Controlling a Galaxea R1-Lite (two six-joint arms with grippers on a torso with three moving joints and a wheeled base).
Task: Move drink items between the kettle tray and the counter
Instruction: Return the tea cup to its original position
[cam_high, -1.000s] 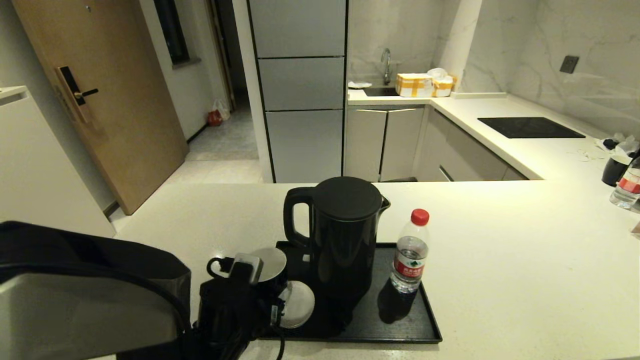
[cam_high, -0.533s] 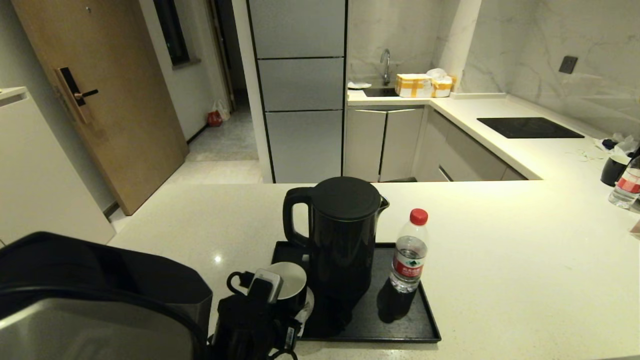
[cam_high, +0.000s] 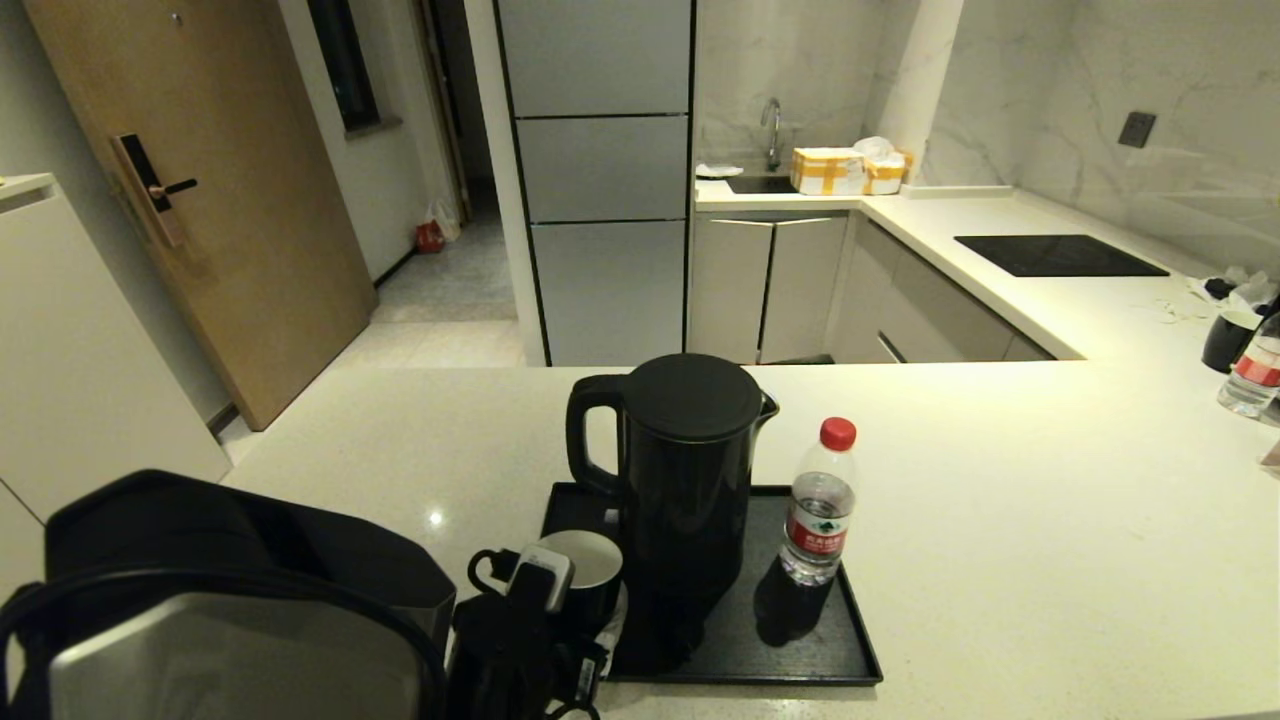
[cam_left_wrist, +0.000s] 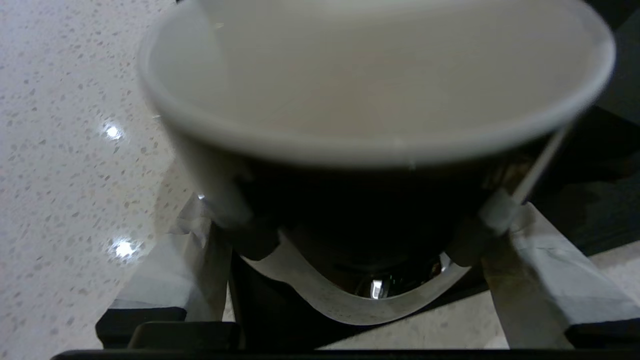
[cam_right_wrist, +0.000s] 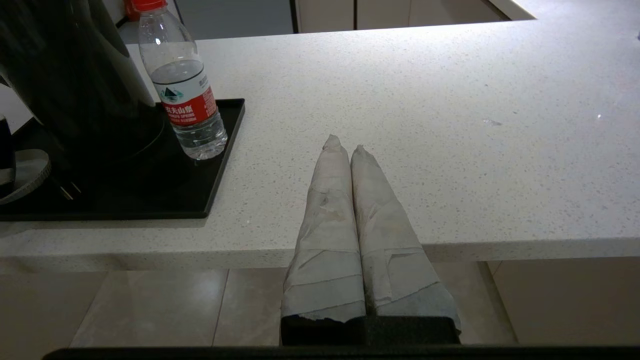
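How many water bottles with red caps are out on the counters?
2. One bottle stands on the black tray right of the kettle; another bottle sits far right on the counter, cut off by the picture's edge.

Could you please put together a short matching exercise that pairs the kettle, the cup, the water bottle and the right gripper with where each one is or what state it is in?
Things:
1. kettle
2. cup
3. water bottle
4. right gripper

Places or states:
A. between the fingers of the left gripper
B. shut and empty, at the counter edge
C. upright on the right part of the tray
D. standing in the middle of the tray, lid on

Pairs: 1-D, 2-A, 3-C, 4-B
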